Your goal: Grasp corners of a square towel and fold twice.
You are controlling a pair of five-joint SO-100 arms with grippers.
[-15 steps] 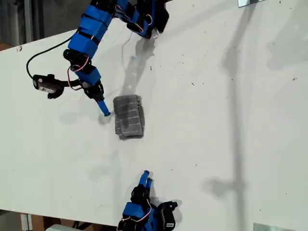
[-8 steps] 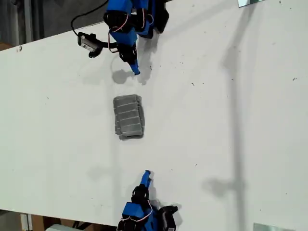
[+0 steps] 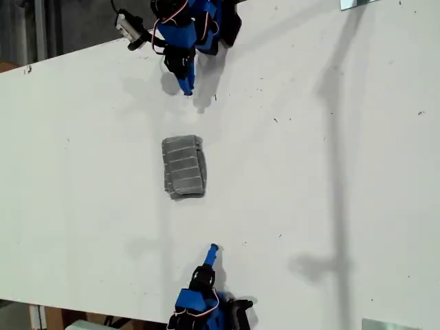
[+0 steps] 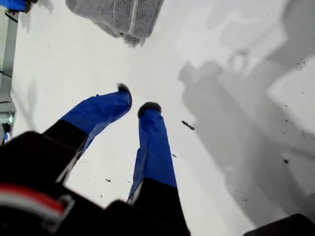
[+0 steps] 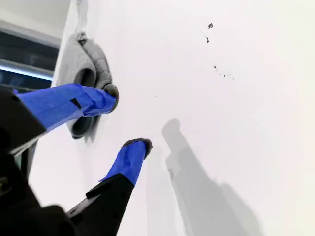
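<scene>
My second gripper (image 3: 213,251) hovers over the bare white table (image 3: 330,179), well apart from the towel (image 3: 183,167), on the side of it toward the exterior view's bottom edge. In its own wrist view, my second gripper (image 5: 126,117) has its blue fingers spread with a clear gap between the dark tips, and nothing is held between them. The towel (image 5: 74,64) lies beyond them, seen end-on with its layers stacked and curled

The towel is a compact, folded grey bundle, longer than it is wide in the exterior view, and its pale stripes run across it. It lies flat on the table and nothing touches it

Past the towel, toward the exterior view's top edge, my first gripper (image 3: 185,87) points back at the towel and is also well apart from it. In its wrist view, my first gripper (image 4: 135,101) has its tips only narrowly parted and is empty. The towel (image 4: 118,14) is ahead of it, with one bunched end facing the fingers. A small dark mark (image 4: 187,125) sits on the table just beside the tips
</scene>
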